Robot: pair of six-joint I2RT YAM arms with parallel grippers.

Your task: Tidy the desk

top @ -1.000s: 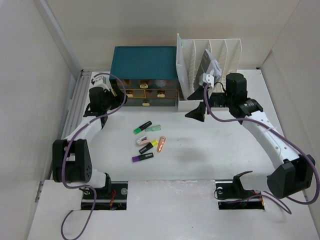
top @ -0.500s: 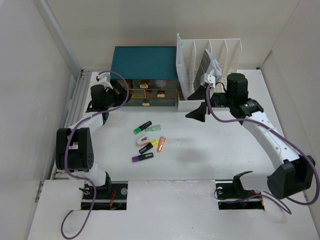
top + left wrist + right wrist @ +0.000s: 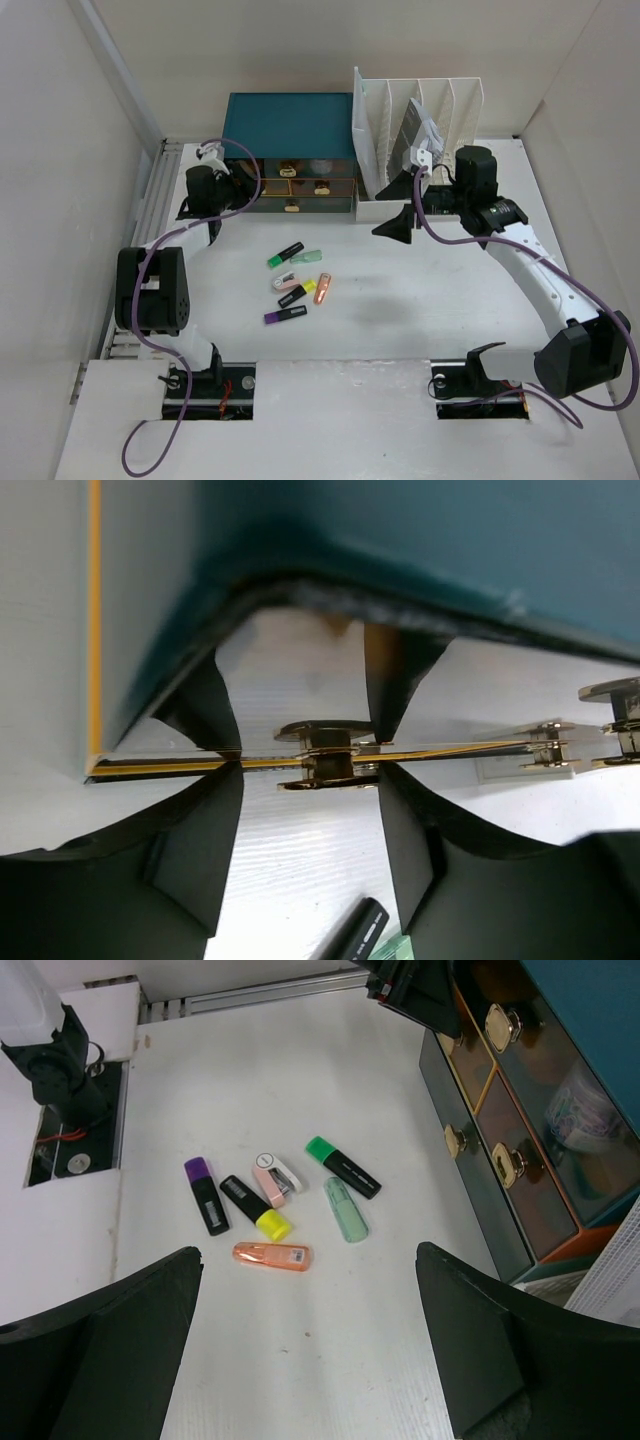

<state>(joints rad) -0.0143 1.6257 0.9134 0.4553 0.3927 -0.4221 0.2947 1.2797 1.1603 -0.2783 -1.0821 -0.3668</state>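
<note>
Robot lab: walled white desk

A white bench sits boxed in by plain white walls, one at the back and one on each side. A ribbed metal rail runs along the bench's left edge. Near the back wall stands a teal drawer box, with a white slotted file rack just beside it on the right. The light is even and soft, and the shadows are faint.

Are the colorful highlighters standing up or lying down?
Lying down. The highlighters all lie flat on the white desk, scattered loosely in front of the teal drawer box.
</note>
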